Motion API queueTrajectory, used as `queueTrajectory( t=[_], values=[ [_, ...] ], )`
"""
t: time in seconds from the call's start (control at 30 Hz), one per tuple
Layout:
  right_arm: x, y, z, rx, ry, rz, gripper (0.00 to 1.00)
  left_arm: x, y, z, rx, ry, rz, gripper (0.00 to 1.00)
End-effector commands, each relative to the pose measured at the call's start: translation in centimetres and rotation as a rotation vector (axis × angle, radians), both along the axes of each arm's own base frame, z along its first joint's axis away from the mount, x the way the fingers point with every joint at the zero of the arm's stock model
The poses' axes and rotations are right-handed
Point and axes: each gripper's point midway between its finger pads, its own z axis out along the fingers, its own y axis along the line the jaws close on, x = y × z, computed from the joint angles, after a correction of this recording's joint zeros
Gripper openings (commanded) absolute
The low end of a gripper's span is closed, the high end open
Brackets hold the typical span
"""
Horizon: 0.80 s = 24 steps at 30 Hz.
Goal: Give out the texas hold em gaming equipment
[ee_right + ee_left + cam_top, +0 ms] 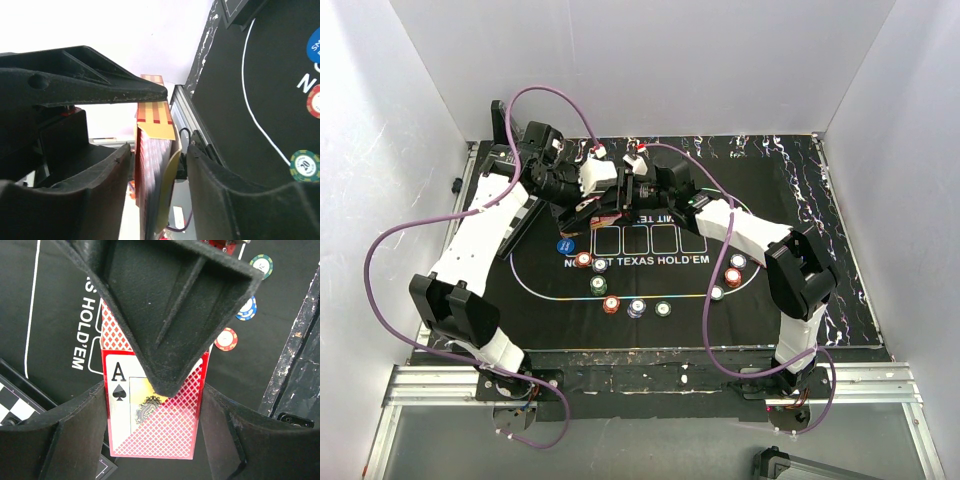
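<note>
**Q:** How far along is the job?

**A:** Small round red, blue-white and green poker chips (636, 307) lie spread on the black printed mat (550, 320). No cards show there, so dealing seems still ahead.

**Q:** And the arms?

**A:** Above the mat's left-middle part, the left gripper (152, 420) clamps the red-pink diamond-backed card pack (165, 435). The right gripper (159, 150) straddles its open flap (157, 127), grip uncertain.

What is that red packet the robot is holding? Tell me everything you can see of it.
It is a cardboard card box, red with a white lattice and an ace of spades printed on its face. The left end effector clamps its long sides, holding it over the black mat. Its top flap is open, showing tan card inside. The right end effector straddles that open end, one finger before the printed face; whether it grips is unclear.
</note>
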Motion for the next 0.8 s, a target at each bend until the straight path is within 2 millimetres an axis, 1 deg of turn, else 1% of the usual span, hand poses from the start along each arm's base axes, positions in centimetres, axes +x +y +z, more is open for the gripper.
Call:
queueTrajectory(
  t=[0.0,0.1,0.13,0.17,0.2,0.23,0.27,0.33,0.37,0.47,0.53,0.6,0.67,0.77],
  values=[
    [-0.1,0.6,2.4,0.07,-0.038,0.021,0.46,0.6,-0.8,1.4,-0.026,-0.048,-0.004,0.0],
    [-0.3,0.4,2.0,0.065,-0.028,0.019,0.28,0.8,-0.7,1.4,-0.024,-0.054,0.004,0.0],
    [-0.3,0.4,2.1,0.068,-0.029,0.018,0.25,0.9,-0.7,1.2,-0.022,-0.055,0.008,0.0],
    [-0.3,0.3,2.1,0.071,-0.026,0.017,0.22,1.0,-0.6,1.3,-0.023,-0.06,0.016,0.03],
    [-0.5,0.3,2.1,0.074,-0.023,0.021,0.22,1.1,-0.6,1.3,-0.024,-0.06,0.022,0.16],
    [-0.5,0.2,2.0,0.078,-0.017,0.02,0.22,1.2,-0.7,1.3,-0.022,-0.065,0.027,0.31],
    [-0.5,0.0,2.0,0.082,-0.013,0.018,0.21,1.5,-0.5,1.4,-0.022,-0.075,0.044,0.52],
    [-0.4,-0.4,1.9,0.091,-0.002,0.014,0.2,1.8,-0.6,1.6,-0.035,-0.091,0.074,0.88],
    [-0.3,-0.6,2.0,0.098,0.001,0.009,0.2,1.9,-0.5,1.8,-0.044,-0.102,0.088,0.98],
    [0.2,-1.5,2.1,0.114,0.013,-0.007,0.19,2.2,-0.6,2.4,-0.111,-0.129,0.085,0.98],
    [0.5,-2.3,2.3,0.124,0.014,-0.025,0.19,1.4,-1.3,2.7,-0.157,-0.122,0.033,0.98],
    [0.4,-2.6,2.4,0.124,0.013,-0.023,0.19,0.6,-1.6,2.6,-0.182,-0.127,-0.013,0.98],
    [0.1,-2.6,2.5,0.127,0.007,-0.012,0.19,0.3,-1.6,2.4,-0.207,-0.157,-0.036,0.98],
    [-0.3,-2.6,2.8,0.13,-0.008,0.0,0.19,-0.2,-1.5,2.8,-0.252,-0.229,-0.082,0.98]
  ],
)
